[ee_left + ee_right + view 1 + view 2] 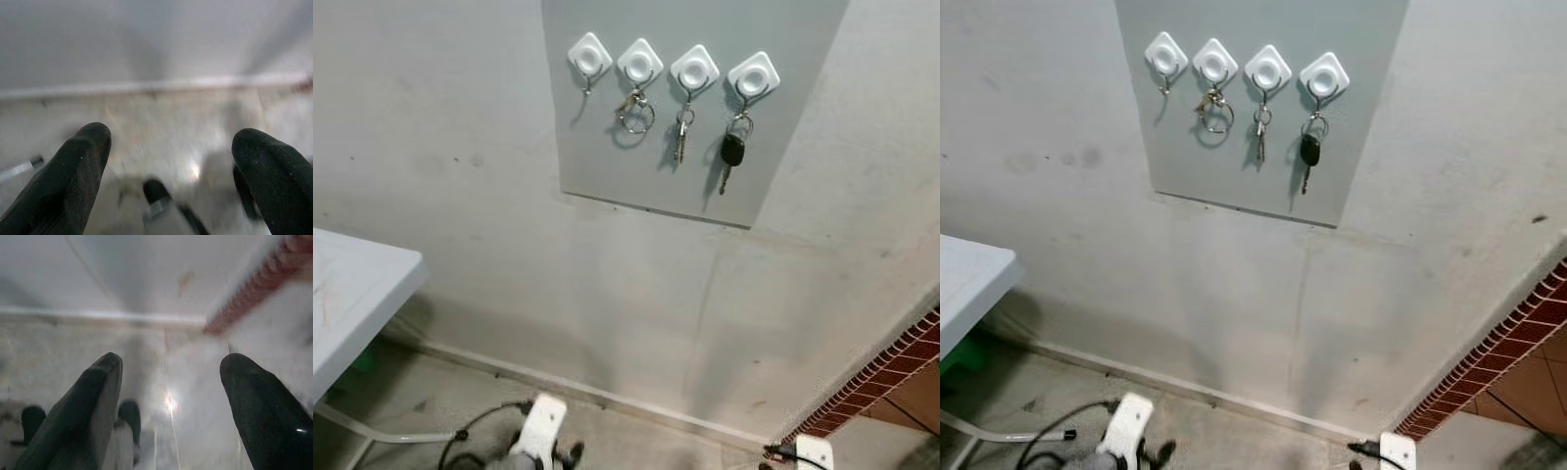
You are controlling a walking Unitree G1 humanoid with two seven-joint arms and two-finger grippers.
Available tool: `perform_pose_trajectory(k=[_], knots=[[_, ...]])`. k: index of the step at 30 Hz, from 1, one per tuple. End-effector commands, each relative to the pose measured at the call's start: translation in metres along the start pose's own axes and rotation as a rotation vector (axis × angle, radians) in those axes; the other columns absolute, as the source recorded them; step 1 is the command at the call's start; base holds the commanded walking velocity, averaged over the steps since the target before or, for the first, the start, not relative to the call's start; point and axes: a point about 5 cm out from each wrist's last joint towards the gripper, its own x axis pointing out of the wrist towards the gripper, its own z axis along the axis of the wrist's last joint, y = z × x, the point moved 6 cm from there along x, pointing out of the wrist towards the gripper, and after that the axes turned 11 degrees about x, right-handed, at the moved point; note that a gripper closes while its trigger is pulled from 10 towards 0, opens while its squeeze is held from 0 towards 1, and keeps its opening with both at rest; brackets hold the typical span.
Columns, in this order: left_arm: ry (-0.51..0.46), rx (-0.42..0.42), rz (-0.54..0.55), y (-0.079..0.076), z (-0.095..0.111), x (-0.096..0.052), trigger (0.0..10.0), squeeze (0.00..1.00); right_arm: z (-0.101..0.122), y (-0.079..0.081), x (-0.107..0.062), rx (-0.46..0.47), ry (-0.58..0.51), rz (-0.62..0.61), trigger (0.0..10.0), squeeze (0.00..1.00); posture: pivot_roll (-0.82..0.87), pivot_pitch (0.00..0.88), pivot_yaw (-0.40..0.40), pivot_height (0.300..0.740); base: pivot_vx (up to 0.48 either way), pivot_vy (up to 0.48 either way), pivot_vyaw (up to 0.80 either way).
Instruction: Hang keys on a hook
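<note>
A grey panel [607, 147] on the wall carries four white hooks. The leftmost hook [589, 56] is bare; next hang a key ring [634, 113], a small silver key [680, 137], and at the panel's right edge a black-headed car key [732, 152]. Both arms hang low: left gripper [168, 161] and right gripper [168, 391] have fingers spread wide, holding nothing. Keys are probably light, stiff and slippery; pinching the ring would be best.
</note>
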Motion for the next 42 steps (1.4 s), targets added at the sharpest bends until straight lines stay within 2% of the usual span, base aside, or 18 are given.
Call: perform_pose_trajectory(k=[1,5,7,8,10,11,12,16,17,19,21,29,32,42], knots=[[-0.044,-0.020,0.041,0.013,0.013,0.001,10.0,0.00,0.014,0.009,0.003,-0.047,-0.038,0.040,10.0,0.00,-0.06,0.057,-0.008,0.714,0.000,0.000,0.00],[-0.104,-0.056,0.078,0.025,0.030,0.002,10.0,0.00,0.024,0.028,0.007,-0.090,-0.067,0.101,10.0,0.00,-0.05,0.054,-0.016,0.714,0.000,0.000,0.00],[-0.101,-0.083,0.096,0.026,0.028,0.002,10.0,0.00,0.022,0.037,0.007,-0.098,-0.066,0.125,10.0,0.00,-0.04,0.051,-0.024,0.714,0.000,0.000,0.00],[-0.101,-0.083,0.096,0.026,0.028,0.002,10.0,0.00,0.022,0.037,0.007,-0.098,-0.066,0.125,10.0,0.00,-0.04,0.051,-0.024,0.714,0.000,0.000,0.00],[-0.035,-0.084,0.098,0.017,0.005,-0.002,10.0,0.00,0.010,0.041,0.006,-0.112,-0.030,0.125,10.0,0.00,-0.04,0.048,-0.027,0.714,0.000,0.000,0.00],[-0.035,-0.084,0.098,0.017,0.005,-0.002,10.0,0.00,0.010,0.041,0.006,-0.112,-0.030,0.125,10.0,0.00,-0.04,0.048,-0.027,0.714,0.000,0.000,0.00],[-0.011,-0.080,0.093,0.012,-0.005,-0.003,10.0,0.00,0.004,0.041,0.005,-0.120,-0.015,0.124,10.0,0.00,-0.04,0.044,-0.027,0.714,0.000,0.000,0.00],[0.071,-0.085,0.089,0.001,-0.035,-0.011,10.0,0.00,-0.016,0.032,0.000,-0.100,0.042,0.084,10.0,0.00,-0.05,0.040,-0.025,0.714,0.000,0.000,0.00],[0.071,-0.085,0.089,0.001,-0.035,-0.011,10.0,0.00,-0.016,0.032,0.000,-0.100,0.042,0.084,10.0,0.00,-0.05,0.040,-0.025,0.714,0.000,0.000,0.00],[0.121,-0.097,0.092,-0.003,-0.052,-0.016,10.0,0.00,-0.030,0.024,-0.004,-0.095,0.083,0.059,10.0,0.00,-0.05,0.035,-0.023,0.714,0.000,0.000,0.00],[0.136,-0.100,0.089,-0.006,-0.059,-0.019,10.0,0.00,-0.044,0.017,-0.009,-0.090,0.120,0.036,10.0,0.00,-0.05,0.034,-0.022,0.714,0.000,0.000,0.00],[0.129,-0.100,0.098,-0.002,-0.055,-0.017,10.0,0.00,-0.068,0.006,-0.019,-0.083,0.193,0.004,10.0,0.00,-0.04,0.032,-0.026,0.714,0.000,0.000,0.00],[0.133,-0.083,0.096,0.000,-0.054,-0.017,10.0,0.00,-0.069,0.006,-0.019,-0.086,0.202,0.003,10.0,0.00,-0.04,0.029,-0.024,0.714,0.000,0.000,0.00],[0.143,-0.044,0.078,-0.002,-0.055,-0.017,10.0,0.00,-0.064,0.015,-0.016,-0.078,0.186,0.022,10.0,0.00,-0.04,0.015,-0.015,0.714,0.000,0.000,-0.75]])
